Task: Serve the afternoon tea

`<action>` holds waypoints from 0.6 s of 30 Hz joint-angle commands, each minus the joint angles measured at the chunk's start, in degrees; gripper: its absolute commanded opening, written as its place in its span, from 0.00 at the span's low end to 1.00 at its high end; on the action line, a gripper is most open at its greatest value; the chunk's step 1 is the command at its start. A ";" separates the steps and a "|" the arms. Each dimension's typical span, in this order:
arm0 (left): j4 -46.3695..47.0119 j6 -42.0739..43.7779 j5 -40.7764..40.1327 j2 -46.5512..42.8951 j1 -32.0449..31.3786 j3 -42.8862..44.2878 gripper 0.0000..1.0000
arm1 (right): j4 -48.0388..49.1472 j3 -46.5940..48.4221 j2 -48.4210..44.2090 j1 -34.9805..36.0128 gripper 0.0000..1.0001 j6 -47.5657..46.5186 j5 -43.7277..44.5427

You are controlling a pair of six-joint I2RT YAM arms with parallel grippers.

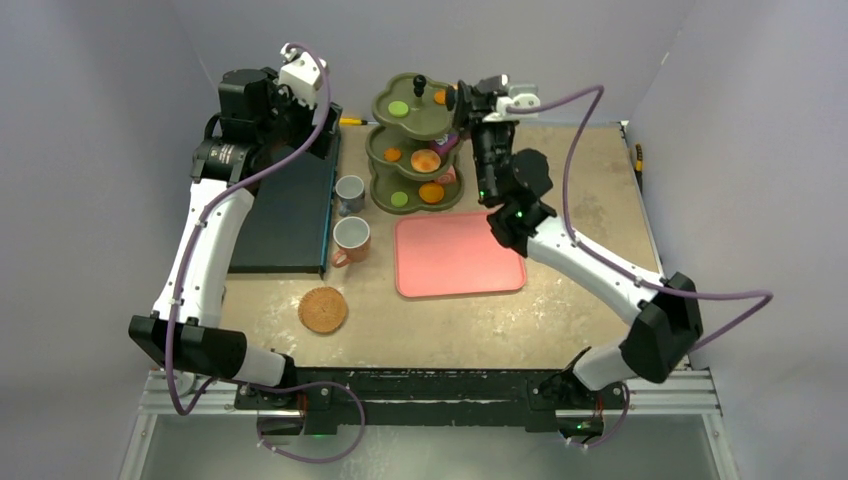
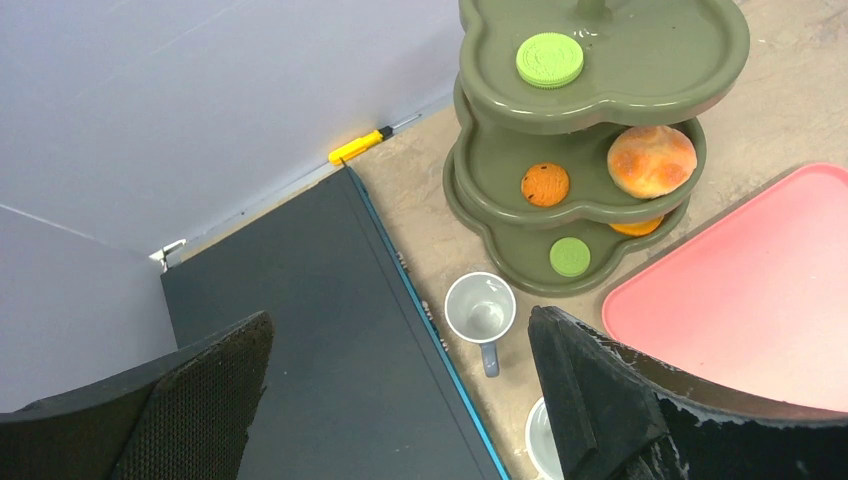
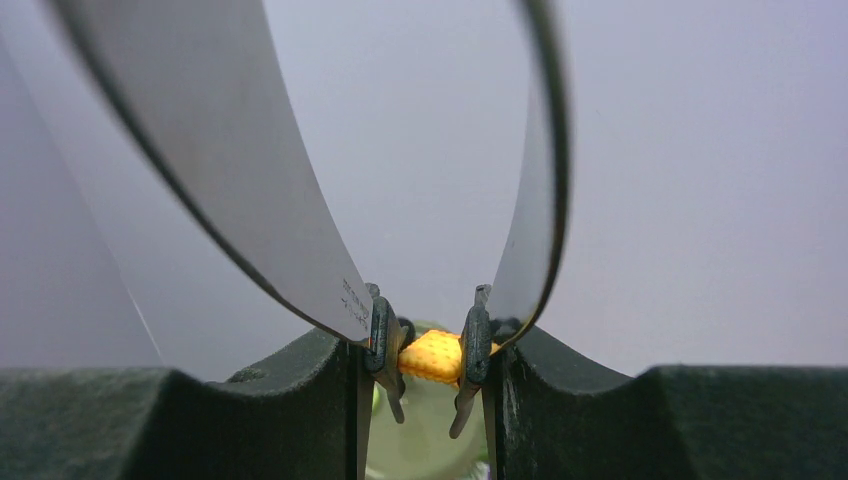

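A small orange cookie (image 3: pixel 432 356) is pinched between the tips of the tongs (image 3: pixel 250 180), at the top shelf of the green stand (image 1: pixel 420 118). The right hand (image 1: pixel 468 103) squeezes the tongs shut. The left hand (image 2: pixel 400 410) is wide open.

The table (image 1: pixel 570 320) has a worn, mottled tan top. A dark flat slab (image 1: pixel 285 215) lies along its left side, with a small grey mug (image 1: pixel 349 190) and an orange mug (image 1: pixel 351 238) just beside it. Behind them stands a green tiered stand (image 1: pixel 384 200), its base just clear of a pink tray (image 1: pixel 455 255). A round waffle biscuit (image 1: pixel 323 309) lies near the front, and a yellow tool (image 1: pixel 352 121) at the far edge.
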 commanded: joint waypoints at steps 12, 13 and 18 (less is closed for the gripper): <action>2.10 -0.37 -0.89 -2.53 0.84 -1.33 0.99 | -5.82 17.32 16.93 -1.63 0.36 0.66 -10.06; 2.03 -0.44 -0.82 -2.52 0.86 -1.41 0.99 | -5.97 17.26 17.23 -1.74 0.36 0.66 -10.03; 2.10 -0.88 -0.51 -2.65 0.95 -1.90 0.99 | -7.01 17.39 18.39 -2.63 0.39 0.57 -10.19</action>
